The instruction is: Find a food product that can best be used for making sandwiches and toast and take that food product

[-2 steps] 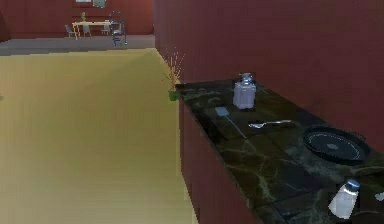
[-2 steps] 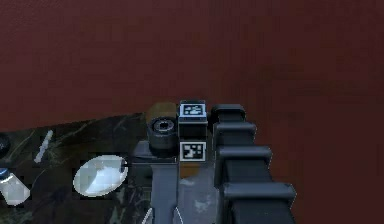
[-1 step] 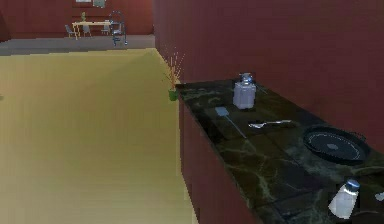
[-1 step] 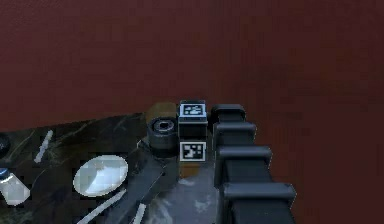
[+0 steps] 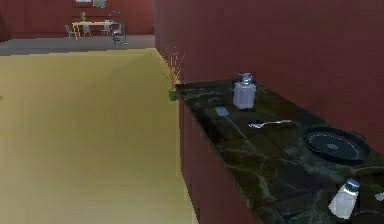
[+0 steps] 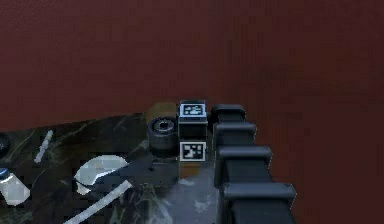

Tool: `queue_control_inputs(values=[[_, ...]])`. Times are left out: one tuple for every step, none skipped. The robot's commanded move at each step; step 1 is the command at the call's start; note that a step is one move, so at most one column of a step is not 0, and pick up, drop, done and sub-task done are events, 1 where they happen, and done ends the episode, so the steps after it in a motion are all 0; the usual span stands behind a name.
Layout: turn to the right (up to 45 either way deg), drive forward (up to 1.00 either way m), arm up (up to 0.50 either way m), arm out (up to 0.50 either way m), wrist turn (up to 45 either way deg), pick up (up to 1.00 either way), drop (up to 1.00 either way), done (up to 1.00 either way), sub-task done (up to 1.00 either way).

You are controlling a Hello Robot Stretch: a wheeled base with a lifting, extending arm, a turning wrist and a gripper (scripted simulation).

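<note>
In the arm side view my arm (image 6: 245,170) rises from the bottom edge to the two white marker squares (image 6: 192,130). Left of them the gripper (image 6: 142,160) hangs low over a dark marble counter (image 6: 80,135). A tan rounded shape (image 6: 156,110) lies just behind the gripper's body, against the red wall. I cannot name it, and I cannot tell whether the gripper holds anything. A pale grey-white object (image 6: 98,175) lies on the counter by the fingers.
In the forward view the counter (image 5: 260,160) runs along the right wall and carries a glass jar (image 5: 244,92), a spatula (image 5: 224,112), a metal utensil (image 5: 270,124), a dark pan (image 5: 335,145) and a white shaker (image 5: 345,198). A twiggy plant (image 5: 176,75) marks its far end. Yellow floor (image 5: 80,130) stretches left; a table with chairs (image 5: 92,25) stands far off.
</note>
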Motion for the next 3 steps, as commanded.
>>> queue_control_inputs(values=[[0.0, 0.0, 0.0, 0.0, 45.0, 0.0, 0.0, 0.0, 0.0], [0.0, 0.0, 0.0, 0.0, 21.0, 0.0, 0.0, 0.0, 0.0], [0.0, 0.0, -0.1, 0.0, 0.0, 0.0, 0.0, 0.0, 0.0]])
